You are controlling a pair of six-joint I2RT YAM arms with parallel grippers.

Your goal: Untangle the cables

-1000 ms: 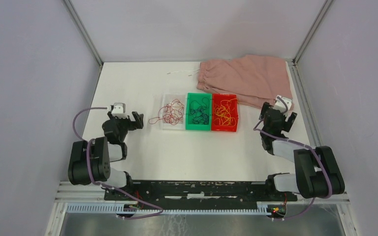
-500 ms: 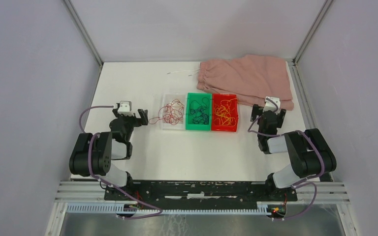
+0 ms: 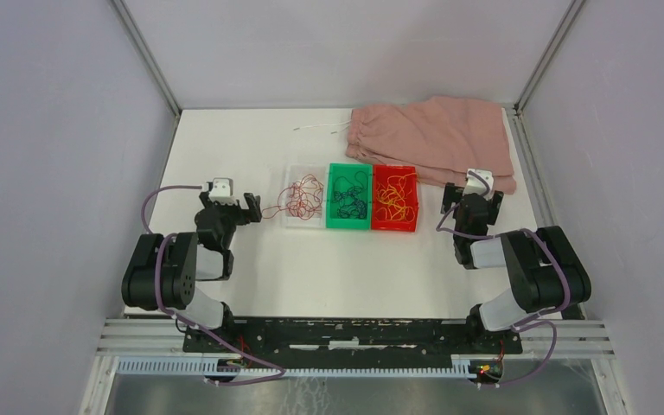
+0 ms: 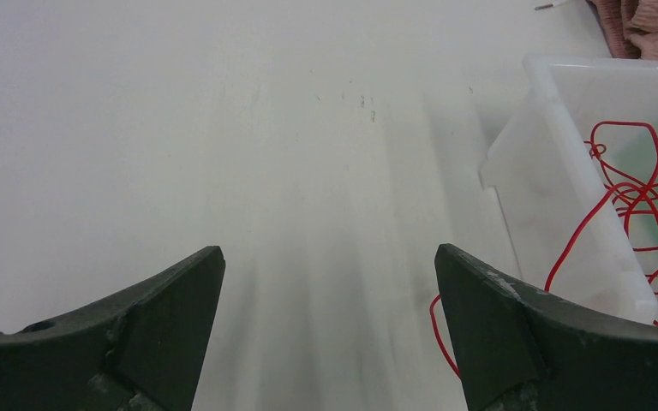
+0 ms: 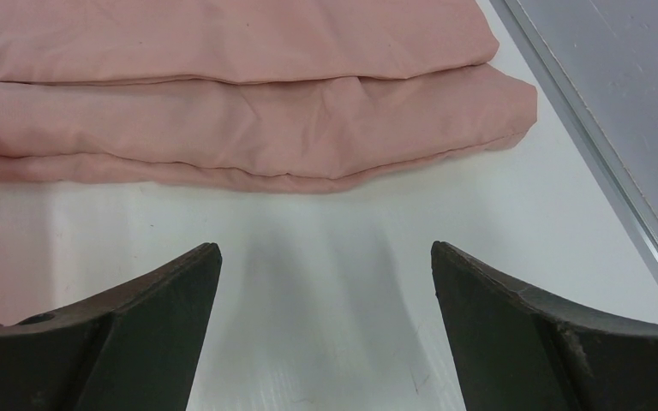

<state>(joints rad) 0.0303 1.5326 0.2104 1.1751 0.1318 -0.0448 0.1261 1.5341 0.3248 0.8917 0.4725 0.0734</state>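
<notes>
Red cables lie in a clear bin, with a loop hanging over its left side onto the table; they also show in the left wrist view. Dark blue cables fill the green bin. Yellow-orange cables fill the red bin. My left gripper is open and empty, low over the table just left of the red loop. My right gripper is open and empty, right of the red bin, near the pink cloth.
A folded pink cloth with a white drawstring lies at the back right; its folded edge shows in the right wrist view. Metal frame rails and grey walls border the white table.
My left gripper has moved right toward the clear bin. My right gripper swung left to sit near the pink cloth's edge, then stayed still.
</notes>
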